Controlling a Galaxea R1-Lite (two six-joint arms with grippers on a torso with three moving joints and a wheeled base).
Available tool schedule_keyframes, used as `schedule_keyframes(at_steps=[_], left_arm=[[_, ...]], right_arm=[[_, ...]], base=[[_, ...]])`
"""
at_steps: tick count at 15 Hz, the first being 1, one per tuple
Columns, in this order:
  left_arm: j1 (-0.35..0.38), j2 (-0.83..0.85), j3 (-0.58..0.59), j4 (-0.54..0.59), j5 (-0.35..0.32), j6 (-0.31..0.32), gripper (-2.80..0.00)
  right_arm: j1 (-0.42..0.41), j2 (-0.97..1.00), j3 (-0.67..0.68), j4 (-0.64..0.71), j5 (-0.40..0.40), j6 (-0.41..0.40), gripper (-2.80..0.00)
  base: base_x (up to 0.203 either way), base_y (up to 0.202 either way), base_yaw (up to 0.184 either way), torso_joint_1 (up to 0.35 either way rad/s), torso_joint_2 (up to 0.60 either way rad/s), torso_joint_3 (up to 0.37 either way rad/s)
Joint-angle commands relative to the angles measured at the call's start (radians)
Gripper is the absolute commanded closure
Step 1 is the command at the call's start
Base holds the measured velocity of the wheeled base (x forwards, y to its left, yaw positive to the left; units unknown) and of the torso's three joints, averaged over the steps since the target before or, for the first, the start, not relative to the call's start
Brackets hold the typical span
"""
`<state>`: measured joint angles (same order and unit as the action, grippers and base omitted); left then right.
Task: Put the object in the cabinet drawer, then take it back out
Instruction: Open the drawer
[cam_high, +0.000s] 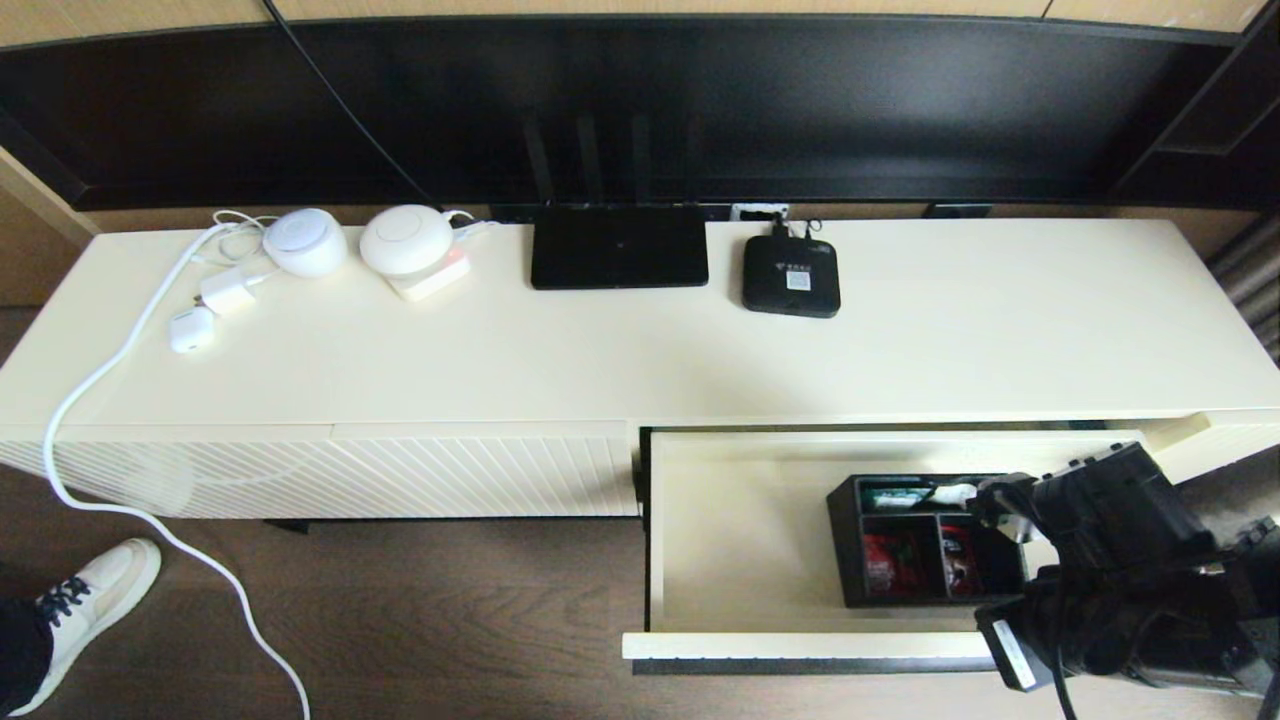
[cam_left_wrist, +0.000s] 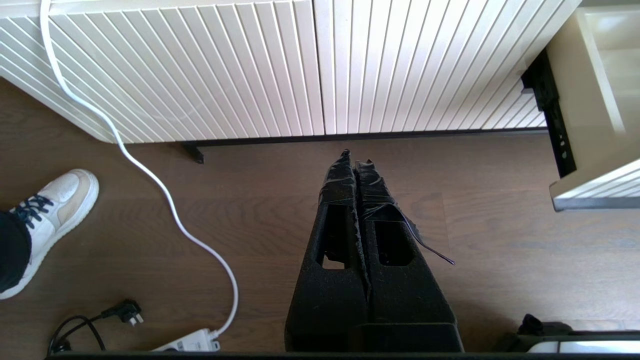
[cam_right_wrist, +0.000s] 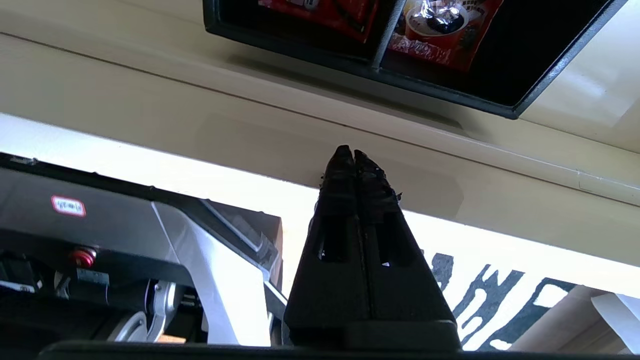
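Note:
The object, a black organizer box (cam_high: 925, 540) with red, white and teal items in its compartments, sits inside the pulled-out cabinet drawer (cam_high: 740, 540), toward its right side. My right arm (cam_high: 1110, 560) hangs over the drawer's front right corner and covers the box's right end. In the right wrist view my right gripper (cam_right_wrist: 353, 152) is shut and empty, its tips against the drawer's cream front wall (cam_right_wrist: 200, 115), short of the box (cam_right_wrist: 530, 50). My left gripper (cam_left_wrist: 354, 156) is shut and empty above the wood floor, before the closed ribbed panel (cam_left_wrist: 250, 65).
On the cabinet top stand a flat black router (cam_high: 619, 246), a small black set-top box (cam_high: 790, 276) and white devices (cam_high: 305, 242) with a white cable (cam_high: 100, 380) trailing to the floor. A person's shoe (cam_high: 80, 600) is at the lower left. A power strip (cam_left_wrist: 190, 342) lies on the floor.

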<state>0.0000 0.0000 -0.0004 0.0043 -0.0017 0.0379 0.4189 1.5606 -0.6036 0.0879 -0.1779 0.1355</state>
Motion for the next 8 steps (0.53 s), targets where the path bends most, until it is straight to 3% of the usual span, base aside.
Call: schedule_keyframes(at_steps=[1, 4, 8], left_arm=[[0.000, 0.000, -0.001, 0.000, 0.000, 0.000, 0.00], [0.000, 0.001, 0.000, 0.000, 0.000, 0.000, 0.00], [0.000, 0.000, -0.001, 0.000, 0.000, 0.000, 0.00]], right_arm=[[0.001, -0.004, 0.005, 0.003, 0.001, 0.000, 0.00], [-0.002, 0.001, 0.002, -0.053, -0.003, 0.000, 0.00], [-0.035, -0.025, -0.067, -0.120, -0.081, 0.002, 0.00]], base=[[0.000, 0.000, 0.000, 0.000, 0.00, 0.000], [0.000, 0.000, 0.000, 0.000, 0.00, 0.000], [0.000, 0.000, 0.000, 0.000, 0.00, 0.000]])
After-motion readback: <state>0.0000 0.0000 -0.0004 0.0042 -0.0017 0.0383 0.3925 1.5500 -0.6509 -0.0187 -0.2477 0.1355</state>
